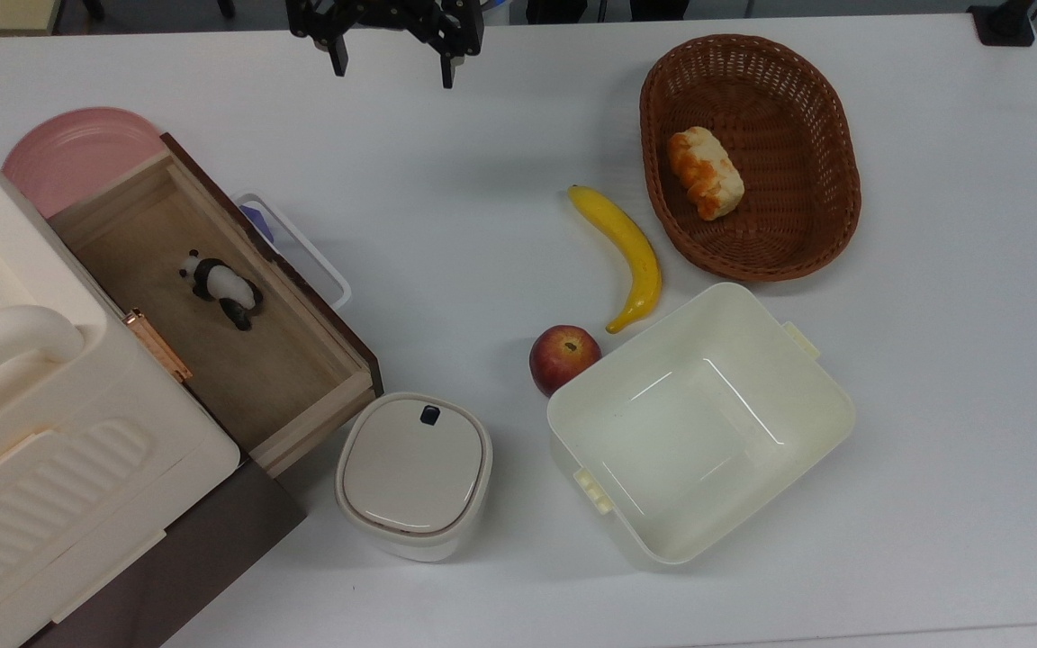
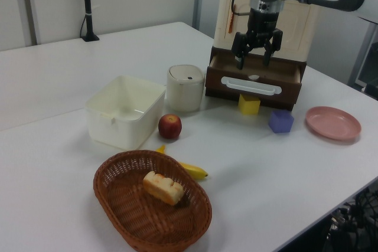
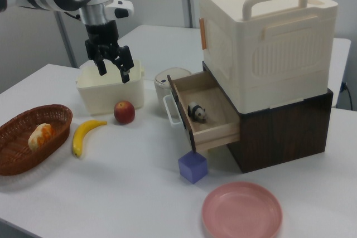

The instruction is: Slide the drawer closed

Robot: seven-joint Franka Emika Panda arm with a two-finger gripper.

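Pink plate (image 3: 242, 211), then pulled-out drawer (image 3: 207, 116) (panda inside), gripper (image 3: 112, 67) spread, empty

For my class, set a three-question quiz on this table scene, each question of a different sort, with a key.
1. True or false: the drawer is open.
2. What lies in the basket? A) the apple B) the bread C) the banana
3. Fill in: the toy inside the drawer is a ____.

Key
1. True: it stands pulled out, its white handle facing the open table.
2. B. The apple and banana lie on the table beside the tub.
3. Panda. The gripper hangs open above the table, apart from the drawer.
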